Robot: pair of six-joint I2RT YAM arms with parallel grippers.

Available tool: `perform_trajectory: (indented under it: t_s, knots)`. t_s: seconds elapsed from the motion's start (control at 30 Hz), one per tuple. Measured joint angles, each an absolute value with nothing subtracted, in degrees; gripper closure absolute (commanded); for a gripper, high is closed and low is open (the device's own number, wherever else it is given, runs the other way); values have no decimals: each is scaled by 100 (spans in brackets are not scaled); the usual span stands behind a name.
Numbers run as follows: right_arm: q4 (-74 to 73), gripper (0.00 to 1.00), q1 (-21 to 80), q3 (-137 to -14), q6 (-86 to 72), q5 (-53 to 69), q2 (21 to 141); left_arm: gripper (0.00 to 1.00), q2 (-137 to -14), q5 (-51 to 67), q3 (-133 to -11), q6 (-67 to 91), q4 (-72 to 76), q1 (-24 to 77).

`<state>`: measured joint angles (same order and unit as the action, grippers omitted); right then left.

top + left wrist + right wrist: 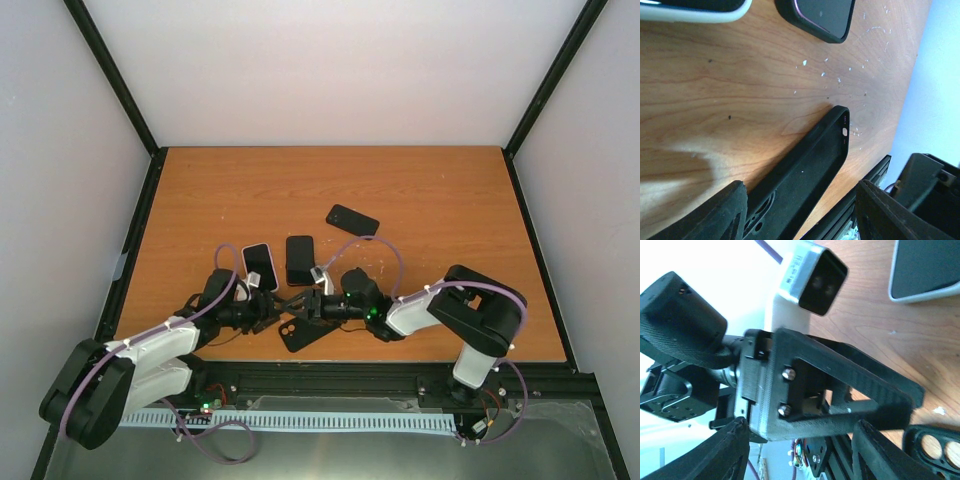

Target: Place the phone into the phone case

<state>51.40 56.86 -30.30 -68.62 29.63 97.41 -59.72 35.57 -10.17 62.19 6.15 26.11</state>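
Observation:
An empty black phone case [304,333] with camera cut-outs lies near the table's front edge. In the left wrist view it [807,172] runs diagonally between my left fingers [725,215], which stand wide apart and do not touch it. A white-edged phone [259,266] and a dark phone [300,260] lie just behind the grippers; a third black phone [352,220] lies farther back. My left gripper [270,313] and right gripper [300,304] face each other over the case, both open and empty. The right wrist view is filled by the left gripper's body [830,390].
The black front rail [330,378] runs just in front of the case. The wooden table [450,200] extends back to the walls. In the right wrist view the white-edged phone [927,267] shows top right and the case's camera holes [935,447] bottom right.

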Motion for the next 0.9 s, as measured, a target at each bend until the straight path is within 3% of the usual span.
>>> perform_trajectory:
  t_s: [0.2, 0.33, 0.47, 0.67, 0.9]
  knots:
    - [4862, 45, 5400, -2733, -6761, 2915, 9614, 36, -5981, 3483, -1068, 6027, 388, 2622]
    - [3122, 39, 4923, -2891, -5883, 2438, 8626, 30, -6058, 3489, -1175, 5804, 174, 2648]
    - [888, 33, 4633, -3953, -4294, 1358, 7915, 23, -6034, 3457, -1188, 5686, -27, 2751]
    - [-847, 17, 3820, -5415, -2403, 480, 8276, 23, -5841, 3291, -1330, 5662, -381, 2877]
    - [-1739, 7, 3002, -6528, -851, 128, 9483, 23, -5988, 3236, -1365, 5660, -403, 3114]
